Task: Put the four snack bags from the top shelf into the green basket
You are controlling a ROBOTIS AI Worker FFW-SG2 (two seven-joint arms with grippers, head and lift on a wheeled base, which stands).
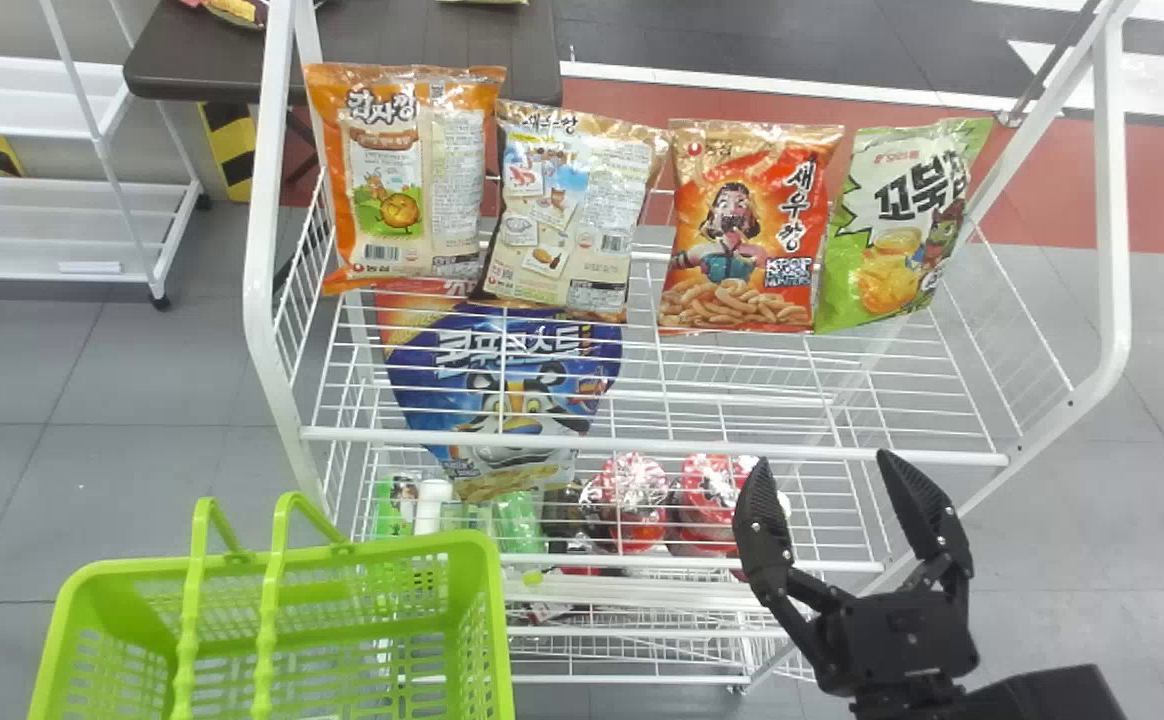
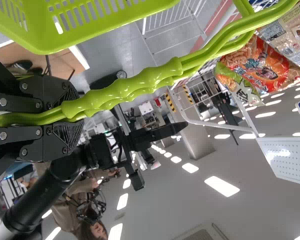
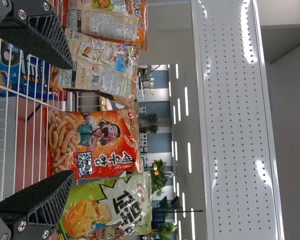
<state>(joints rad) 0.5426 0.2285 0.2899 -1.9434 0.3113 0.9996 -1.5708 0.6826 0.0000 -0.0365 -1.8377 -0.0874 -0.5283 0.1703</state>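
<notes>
My right jaws point(image 1: 824, 462) spread wide, near top shelf point(image 1: 642, 444), right-hand end. Left jaws point(image 2: 72, 115) clamped on handles point(image 2: 135, 82) of green basket point(image 1: 422, 547). Four snack bags point(image 1: 742, 270) upright in a row, top shelf.

My shelf rack point(image 1: 652, 445) is white-coated metal wire, smooth and slightly shiny. The green basket point(image 1: 292, 560) is smooth, glossy plastic. The snack bags point(image 1: 742, 230) look like shiny, crinkled film, and my right gripper's point(image 1: 834, 480) fingers are matt black and ridged.
</notes>
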